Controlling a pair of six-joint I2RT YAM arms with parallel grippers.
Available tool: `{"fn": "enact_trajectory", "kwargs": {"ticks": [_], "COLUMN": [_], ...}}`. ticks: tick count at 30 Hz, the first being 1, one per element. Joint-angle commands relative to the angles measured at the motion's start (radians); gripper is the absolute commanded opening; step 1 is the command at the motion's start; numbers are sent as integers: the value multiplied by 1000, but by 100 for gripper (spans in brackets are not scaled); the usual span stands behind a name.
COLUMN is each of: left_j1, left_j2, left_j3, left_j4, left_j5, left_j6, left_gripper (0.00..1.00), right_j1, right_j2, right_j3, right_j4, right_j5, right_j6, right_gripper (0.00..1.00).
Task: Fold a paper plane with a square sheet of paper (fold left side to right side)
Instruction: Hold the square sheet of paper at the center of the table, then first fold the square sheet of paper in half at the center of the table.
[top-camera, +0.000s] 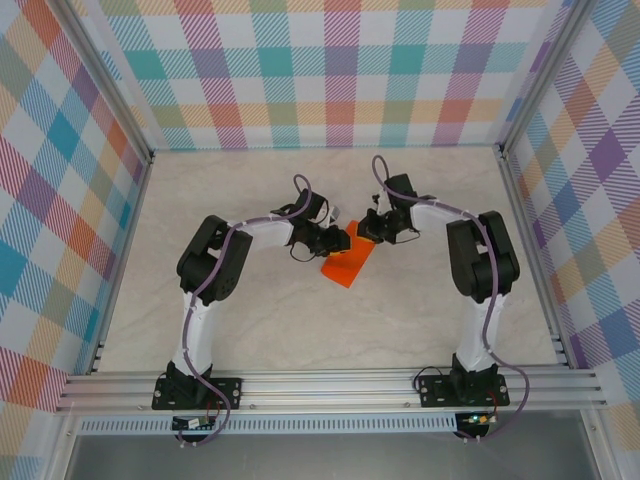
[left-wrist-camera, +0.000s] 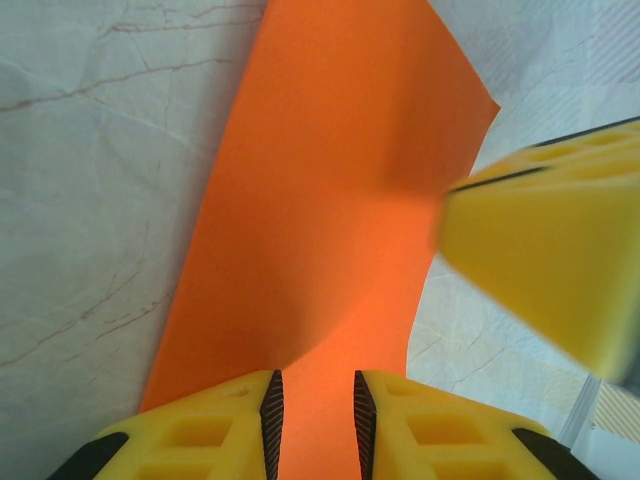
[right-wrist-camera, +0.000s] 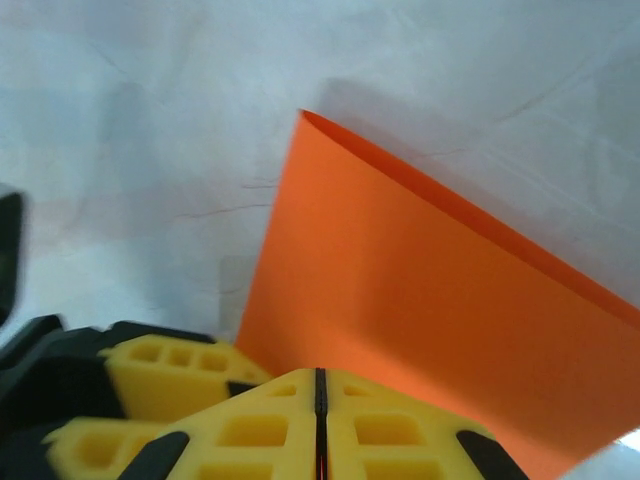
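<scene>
Top external: the square sheet of paper (top-camera: 348, 262), bright orange, is seen at the middle of the pale table (top-camera: 250, 330), with the left gripper (top-camera: 337, 240) and right gripper (top-camera: 362, 232) meeting over it; jaw gaps are not resolved there.

Left wrist: yellow, cell-moulded jaws are noted narrowly apart, the smooth, bowed sheet showing in the gap.

Right wrist: jaws are pressed together on the sheet's near edge; a doubled layer is recorded over veined, marble-look surface.

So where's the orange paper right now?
In the top view the orange paper lies at the middle of the table, its far end between the right gripper, shut on it, and the left gripper, straddling it.
</scene>
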Motion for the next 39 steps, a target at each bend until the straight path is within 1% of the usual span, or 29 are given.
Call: {"fn": "enact_trajectory", "kwargs": {"ticks": [1,5,8,10,20,29,32,35,37,39], "left_j1": [-20,-20,-20,-20,-19,18,36,54,66,81], "left_j2": [-9,-31,-57,-78,-163,-273,-327,-417,-492,-567], "left_j3": [-29,-47,-75,-97,-236,-447,-513,-562,-580,-578], "left_j4": [-38,-45,-51,-55,-85,-22,-6,-4,-21,-68], "left_j5": [-38,-30,-24,-19,1,-16,-11,-1,1,-19], "left_j6": [34,55,74,92,170,154,146,138,135,137], "left_gripper": [28,28,28,28,28,28,28,28,31,34], "right_j1": [9,8,11,12,15,31,34,36,37,43], "right_j2": [39,75,98,98,87,74,69,47,18,-2], "right_j3": [35,45,64,56,16,19,12,-1,-10,14], "right_j4": [-31,-98,-175,-192,-200,-196,-178,-128,-85,-91], "right_j5": [27,83,111,122,141,138,126,84,51,26], "right_j6": [13,2,-19,-23,-28,-35,-39,-46,-52,-78], "right_gripper": [9,9,9,9,9,9,9,9,10,11]}}
